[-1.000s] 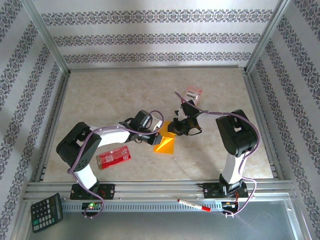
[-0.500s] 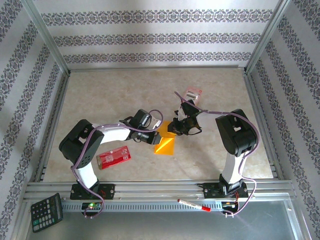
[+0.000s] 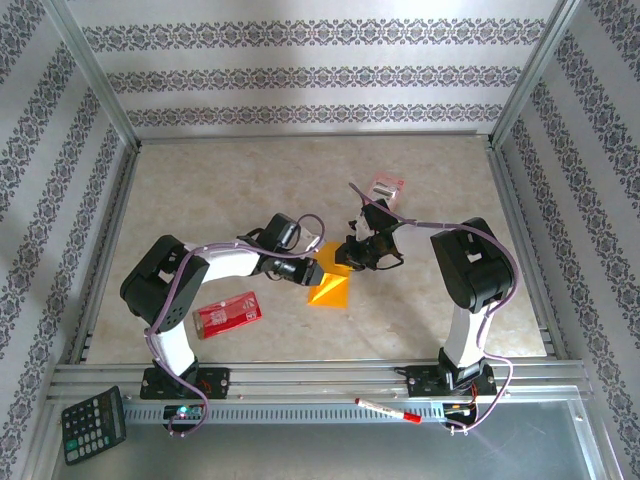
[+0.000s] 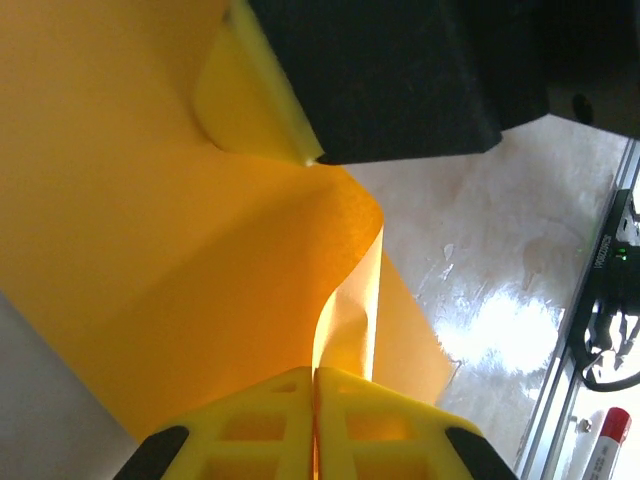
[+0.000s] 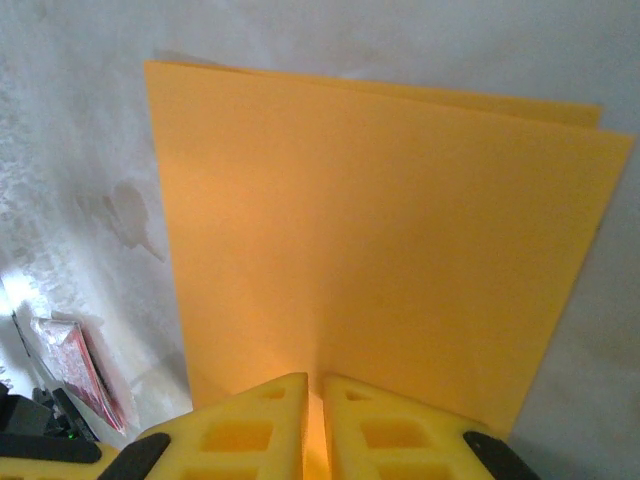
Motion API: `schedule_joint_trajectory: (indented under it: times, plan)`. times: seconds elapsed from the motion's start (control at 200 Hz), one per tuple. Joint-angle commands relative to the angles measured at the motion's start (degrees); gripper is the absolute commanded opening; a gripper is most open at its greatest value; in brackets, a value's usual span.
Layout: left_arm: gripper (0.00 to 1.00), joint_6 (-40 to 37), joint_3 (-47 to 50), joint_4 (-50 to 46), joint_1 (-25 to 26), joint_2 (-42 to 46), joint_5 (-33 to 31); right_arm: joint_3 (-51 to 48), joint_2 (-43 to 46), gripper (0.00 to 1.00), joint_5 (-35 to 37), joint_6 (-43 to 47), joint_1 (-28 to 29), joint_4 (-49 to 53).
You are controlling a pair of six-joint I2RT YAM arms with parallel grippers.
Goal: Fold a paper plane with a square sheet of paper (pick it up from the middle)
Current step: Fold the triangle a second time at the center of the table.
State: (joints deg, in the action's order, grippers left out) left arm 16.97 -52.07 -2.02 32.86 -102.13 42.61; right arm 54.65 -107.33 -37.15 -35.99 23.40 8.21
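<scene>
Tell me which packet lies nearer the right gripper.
The small pink-and-white packet, just beyond the right gripper; the red packet lies farther off, toward the near left.

Bearings are taken from the paper [image 3: 331, 290] in the top view.

Blocked: left gripper [image 3: 312, 272] at 10 o'clock and right gripper [image 3: 347, 257] at 1 o'clock, both clamped on the paper.

Red packet [image 3: 226, 313] lies apart at 8 o'clock. Pink packet [image 3: 386, 187] lies farther out at 1 o'clock.

Table [image 3: 220, 190] is bare from 4 to 6 o'clock and at the far left.
</scene>
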Motion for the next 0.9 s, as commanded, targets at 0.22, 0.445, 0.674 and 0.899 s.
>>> schedule_joint_trajectory:
  times: [0.22, 0.445, 0.674, 0.899]
  plan:
    - [0.08, -1.1, -1.7, -5.6, -1.7, -0.9, 0.0, 0.1, -2.7, 0.15, 2.8, 1.2, 0.4, 2.6]
    - [0.09, -1.5, -3.7, -8.5, -1.8, -3.3, -0.9, 0.5, -2.8, 0.15, 2.6, 1.1, 0.4, 2.8]
    - [0.09, -2.0, -5.0, -9.6, -2.0, -4.4, -1.3, 0.2, -3.0, 0.15, 2.7, 1.2, 0.4, 2.7]
    - [0.09, -2.6, -5.4, -10.8, -2.2, -4.4, -2.2, 0.3, -3.1, 0.15, 2.7, 1.2, 0.4, 2.7]
